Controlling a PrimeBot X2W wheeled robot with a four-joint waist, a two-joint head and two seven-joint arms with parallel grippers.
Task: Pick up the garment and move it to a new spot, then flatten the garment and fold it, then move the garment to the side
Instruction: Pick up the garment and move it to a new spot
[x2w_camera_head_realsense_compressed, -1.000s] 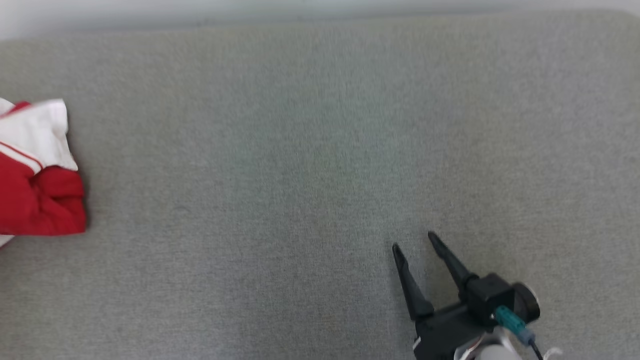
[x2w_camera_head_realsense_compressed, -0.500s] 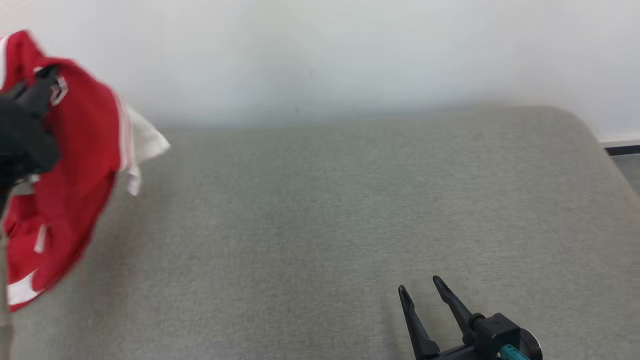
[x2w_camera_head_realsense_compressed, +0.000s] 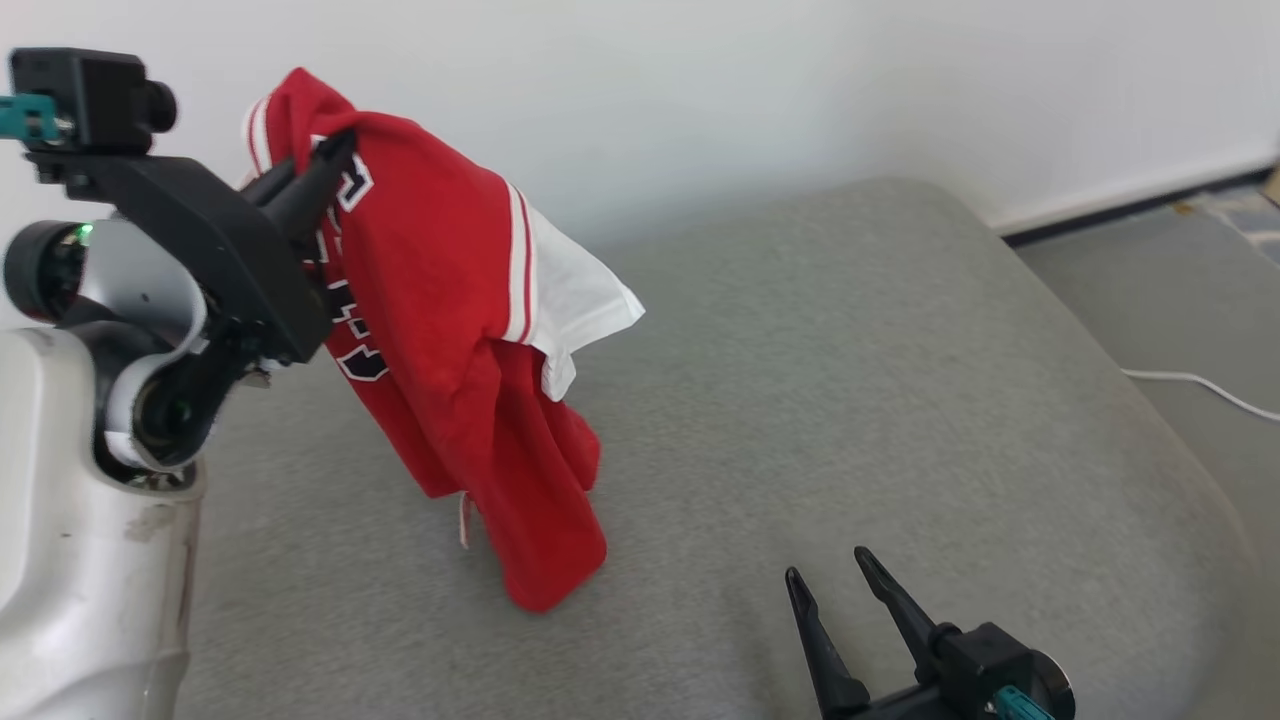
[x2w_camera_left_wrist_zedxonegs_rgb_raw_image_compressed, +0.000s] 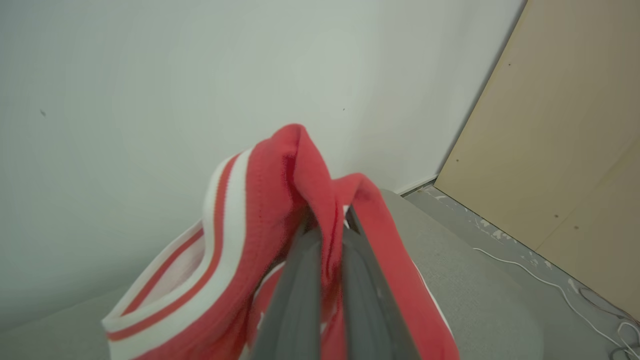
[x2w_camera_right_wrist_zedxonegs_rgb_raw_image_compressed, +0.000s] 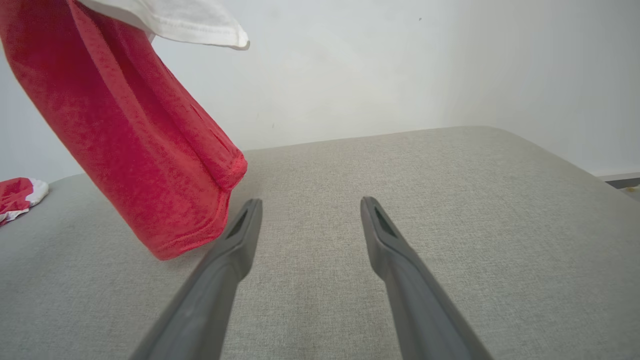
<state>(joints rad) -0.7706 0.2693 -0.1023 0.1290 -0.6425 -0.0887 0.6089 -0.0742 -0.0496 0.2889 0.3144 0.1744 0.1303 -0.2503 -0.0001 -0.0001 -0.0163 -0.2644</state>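
Note:
A red garment (x2w_camera_head_realsense_compressed: 440, 330) with white sleeves and black-and-white lettering hangs bunched from my left gripper (x2w_camera_head_realsense_compressed: 335, 150), which is shut on its upper edge. Its lowest fold hangs above the grey cushioned surface (x2w_camera_head_realsense_compressed: 850, 380). In the left wrist view the two fingers (x2w_camera_left_wrist_zedxonegs_rgb_raw_image_compressed: 295, 280) pinch a red fold beside a striped cuff of the garment (x2w_camera_left_wrist_zedxonegs_rgb_raw_image_compressed: 235, 235). My right gripper (x2w_camera_head_realsense_compressed: 825, 565) is open and holds nothing, low over the surface at the front right. In the right wrist view that gripper (x2w_camera_right_wrist_zedxonegs_rgb_raw_image_compressed: 310, 201) is just right of the garment's hanging hem (x2w_camera_right_wrist_zedxonegs_rgb_raw_image_compressed: 135, 130).
The grey surface ends in a rounded right edge, with floor and a white cable (x2w_camera_head_realsense_compressed: 1200, 385) beyond it. A white wall runs behind. A beige panel (x2w_camera_left_wrist_zedxonegs_rgb_raw_image_compressed: 565, 135) stands at the right. Another bit of red-and-white cloth (x2w_camera_right_wrist_zedxonegs_rgb_raw_image_compressed: 17, 197) lies at the surface's far left.
The head camera has tilted up and turned. The garment, which lay on the surface at the left, now hangs in the air from my left gripper. The right gripper stays open.

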